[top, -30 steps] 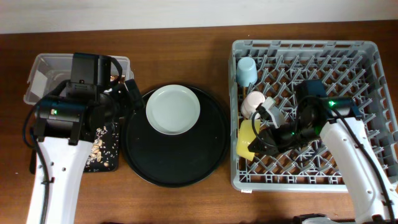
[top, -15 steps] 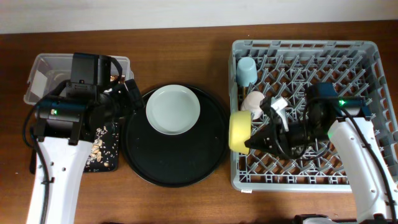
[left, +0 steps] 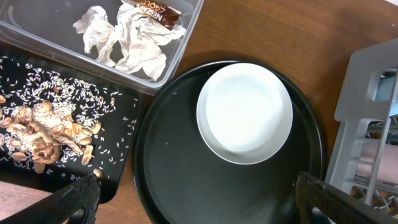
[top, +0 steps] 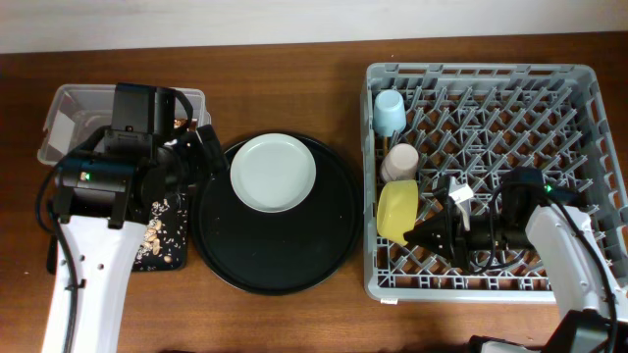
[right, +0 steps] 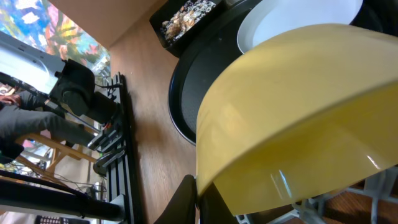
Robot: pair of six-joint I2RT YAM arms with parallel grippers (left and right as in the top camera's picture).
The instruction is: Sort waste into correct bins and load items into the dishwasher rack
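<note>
Yellow bowl (top: pixel 397 210) on its edge in the dishwasher rack (top: pixel 549 98).
It sits right at the tip of the right gripper (top: pixel 424 235); I cannot tell if the fingers pinch it. The left gripper (left: pixel 199 183) is spread wide, plate (left: pixel 244 112) just ahead.

Bare far-right rack (top: pixel 587 88) corner; yellow bowl (top: pixel 397 211), pink cup (top: pixel 400 160) leftward

One grey dishwasher rack (top: pixel 579 78) stands at the right. In it are two cups, a light-blue cup (top: pixel 390 110) and a pink cup (top: pixel 400 160), and one yellow bowl (top: pixel 396 211). One plate (top: pixel 273 173) lies on one round black tray (top: pixel 285 265). At the left are one clear tub (left: pixel 37 28), holding one wrapper (left: pixel 155 9) and two clumps of napkin (left: pixel 134 40), and one shallow black tray (left: pixel 118 124) of scraps (left: pixel 43 134).
</note>
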